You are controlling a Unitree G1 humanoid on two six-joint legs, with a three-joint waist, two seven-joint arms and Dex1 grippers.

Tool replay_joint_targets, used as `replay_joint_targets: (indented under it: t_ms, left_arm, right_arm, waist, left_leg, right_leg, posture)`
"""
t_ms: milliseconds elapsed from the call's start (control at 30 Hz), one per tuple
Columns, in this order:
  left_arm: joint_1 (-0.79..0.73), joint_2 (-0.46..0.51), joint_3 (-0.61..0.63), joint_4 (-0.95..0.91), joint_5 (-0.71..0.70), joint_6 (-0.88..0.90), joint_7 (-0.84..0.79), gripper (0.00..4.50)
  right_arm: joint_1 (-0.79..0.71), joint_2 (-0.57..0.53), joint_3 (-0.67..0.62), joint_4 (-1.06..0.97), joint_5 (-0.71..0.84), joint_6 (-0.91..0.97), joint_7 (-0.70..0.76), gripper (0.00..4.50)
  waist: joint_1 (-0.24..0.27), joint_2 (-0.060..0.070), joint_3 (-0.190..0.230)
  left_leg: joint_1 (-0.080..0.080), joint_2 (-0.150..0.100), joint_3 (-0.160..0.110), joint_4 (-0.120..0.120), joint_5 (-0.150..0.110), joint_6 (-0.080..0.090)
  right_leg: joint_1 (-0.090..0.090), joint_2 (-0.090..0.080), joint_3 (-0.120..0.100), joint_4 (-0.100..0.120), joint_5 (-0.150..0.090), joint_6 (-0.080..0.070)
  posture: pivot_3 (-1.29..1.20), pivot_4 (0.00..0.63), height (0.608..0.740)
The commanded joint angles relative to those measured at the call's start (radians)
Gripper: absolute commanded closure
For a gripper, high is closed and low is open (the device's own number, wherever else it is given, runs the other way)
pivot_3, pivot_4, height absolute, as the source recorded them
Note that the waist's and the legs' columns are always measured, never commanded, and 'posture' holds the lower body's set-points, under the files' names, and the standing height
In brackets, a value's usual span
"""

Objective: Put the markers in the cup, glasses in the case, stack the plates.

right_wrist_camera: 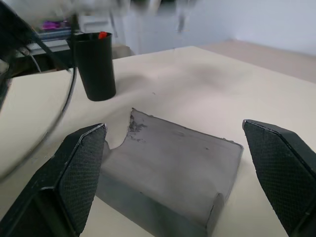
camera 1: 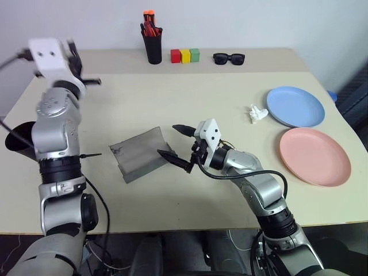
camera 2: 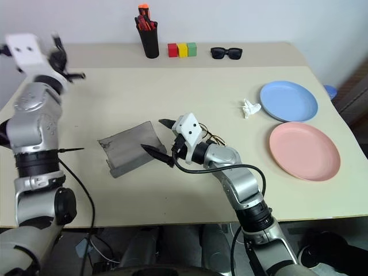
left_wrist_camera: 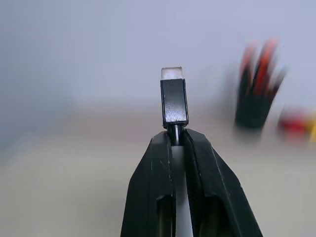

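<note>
1. Left pincer (left_wrist_camera: 176,148) raised high at the tabletop's (camera 1: 172,103) left side, clamped on the marker (left_wrist_camera: 174,101), black cap poking out.
2. Right pincer (camera 1: 175,148) spread wide, empty, just beside the case (camera 1: 138,152).
3. Cup (right_wrist_camera: 95,64) stands left of the case, red cap inside.
4. Blue plate (camera 1: 295,106) and pink plate (camera 1: 314,156) lie unstacked at right.

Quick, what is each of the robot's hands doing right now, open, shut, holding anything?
Left gripper: shut on the white marker with the black cap.
Right gripper: open, empty, beside the grey case.
</note>
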Motion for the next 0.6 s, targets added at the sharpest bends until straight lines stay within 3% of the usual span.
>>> replay_joint_targets:
  t_ms: [33, 133, 233, 467, 600]
  left_arm:
    - [0.096, 0.048, 0.107, -0.131, 0.039, -0.069, 0.048, 4.45]
    - [0.212, 0.07, 0.222, -0.199, 0.014, -0.088, 0.056, 4.45]
    - [0.318, 0.072, 0.306, -0.243, -0.009, -0.061, 0.062, 4.45]
    - [0.478, 0.01, 0.307, -0.333, -0.024, -0.014, 0.067, 4.45]
    - [0.496, -0.026, 0.293, -0.341, -0.024, -0.005, 0.077, 4.45]
  right_arm:
    - [-0.011, 0.023, -0.034, -0.047, 0.066, -0.026, 0.027, 0.0]
    - [-0.008, 0.045, -0.062, -0.098, 0.185, 0.007, 0.07, 0.0]
    - [-0.016, 0.038, -0.047, -0.096, 0.205, 0.039, 0.089, 0.0]
    - [-0.046, 0.037, -0.036, -0.052, 0.202, 0.039, 0.119, 0.0]
    - [-0.057, 0.04, -0.031, -0.037, 0.197, 0.033, 0.131, 0.0]
  waist:
    - [-0.003, 0.001, 0.0]
    - [-0.003, 0.001, 0.0]
    - [0.001, 0.0, 0.0]
    - [0.014, -0.001, -0.001]
    - [0.009, -0.001, -0.001]
  left_leg:
    - [0.001, 0.0, 0.0, 0.0, 0.0, 0.0]
    - [0.001, 0.0, 0.0, 0.0, 0.0, 0.0]
    - [0.0, 0.0, 0.0, 0.001, 0.0, 0.0]
    - [0.0, 0.0, -0.001, 0.004, 0.0, 0.0]
    - [0.002, 0.0, -0.001, 0.003, 0.0, 0.0]
  right_leg:
    - [0.0, 0.0, 0.0, 0.001, 0.0, 0.0]
    - [0.0, 0.001, 0.0, 0.001, 0.0, 0.0]
    - [0.001, 0.001, 0.0, 0.001, 0.0, 0.0]
    - [0.005, 0.0, -0.001, -0.002, 0.0, -0.001]
    - [0.005, 0.001, -0.001, 0.0, 0.0, -0.001]
  posture:
    - [0.0, 0.15, 0.74]
    - [0.0, 0.15, 0.74]
    - [0.0, 0.15, 0.74]
    - [0.0, 0.15, 0.74]
    - [0.0, 0.15, 0.74]
